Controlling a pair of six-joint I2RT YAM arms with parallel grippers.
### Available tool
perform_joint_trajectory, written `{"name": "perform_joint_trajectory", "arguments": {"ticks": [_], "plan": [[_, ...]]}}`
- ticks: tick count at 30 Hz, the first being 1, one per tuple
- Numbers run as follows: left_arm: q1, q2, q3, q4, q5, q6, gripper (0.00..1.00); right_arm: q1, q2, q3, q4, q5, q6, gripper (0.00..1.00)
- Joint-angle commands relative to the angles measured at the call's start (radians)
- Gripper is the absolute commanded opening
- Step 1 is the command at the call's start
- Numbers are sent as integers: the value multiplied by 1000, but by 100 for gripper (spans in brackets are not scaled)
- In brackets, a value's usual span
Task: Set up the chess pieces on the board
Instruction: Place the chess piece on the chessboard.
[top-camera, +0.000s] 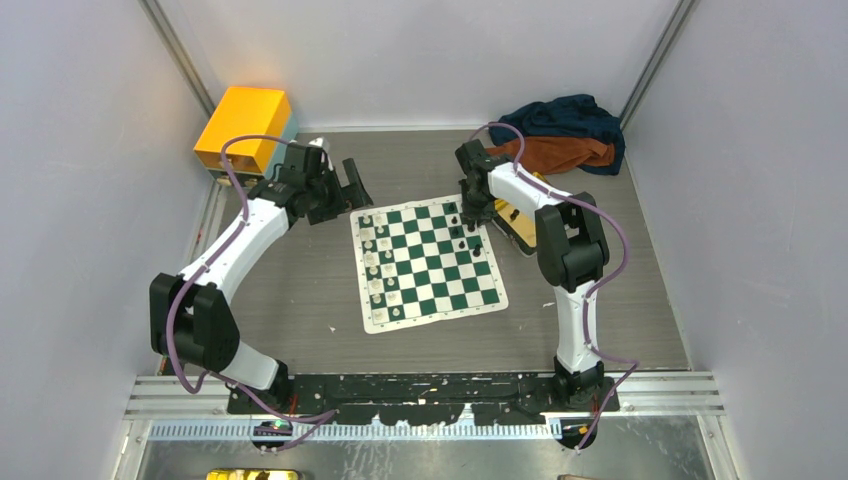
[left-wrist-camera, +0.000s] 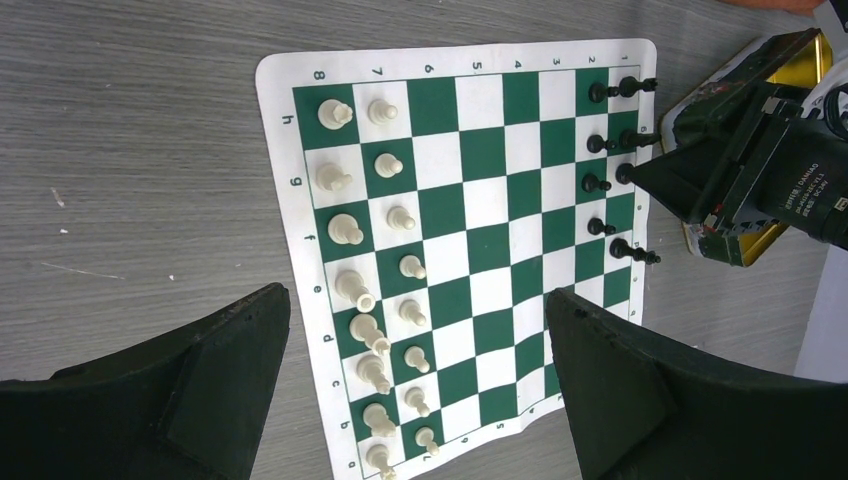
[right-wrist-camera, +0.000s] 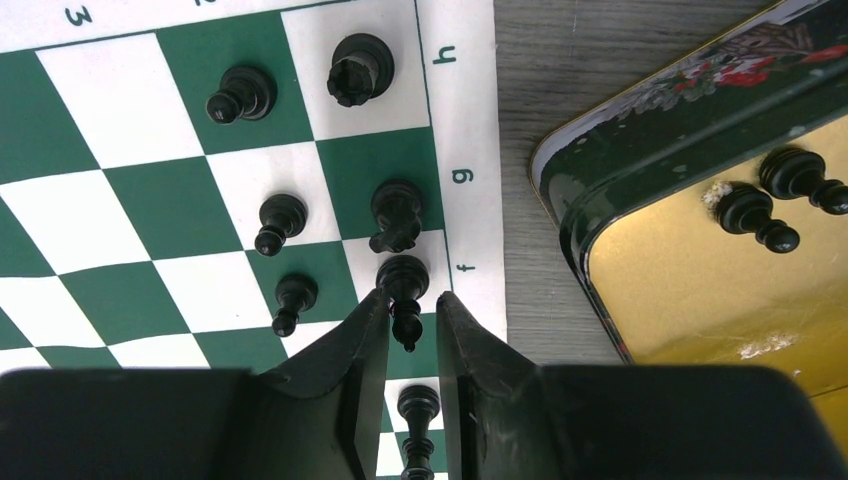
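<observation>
Grey wood-look counter (left-wrist-camera: 150, 150) inside a plain white-walled cell, with the board (top-camera: 437, 262) lying flat in the middle between the two arms. The cream-white pieces (left-wrist-camera: 345, 230) look fully lined up in two rows on the left arm's side, so it's the black side that needs you. Your right claw (right-wrist-camera: 412, 300) is squeezed down to a narrow gap with a black piece (right-wrist-camera: 403, 275) between its fingers. It's low over the back-row square by the letter f, at the board edge nearest the gold tin (right-wrist-camera: 570, 200). Doesn't look gripped to me. It's a tight spot, though. A black figure (right-wrist-camera: 397, 215) stands on the next square at g, a slim figure (right-wrist-camera: 418, 405) stands on the other side, and a pawn (right-wrist-camera: 293, 300) sits just beside one finger. So I'd lift straight up with no sideways drift, or you'll likely clip that pawn. The left claw (left-wrist-camera: 412, 300) is spread wide with nothing in it, hanging over the white end. I'd leave it parked. Two spare black pieces (right-wrist-camera: 745, 210) lie in the tin, so that's probably your next stop.
</observation>
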Motion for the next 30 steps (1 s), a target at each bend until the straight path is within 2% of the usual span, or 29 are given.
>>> {"name": "perform_joint_trajectory", "arguments": {"ticks": [1, 30], "plan": [[-3, -3, 36, 37, -2, -6, 100, -5, -70, 37, -6, -2, -10, 30], [-3, -4, 52, 30, 0, -6, 100, 17, -161, 16, -36, -6, -6, 31]]}}
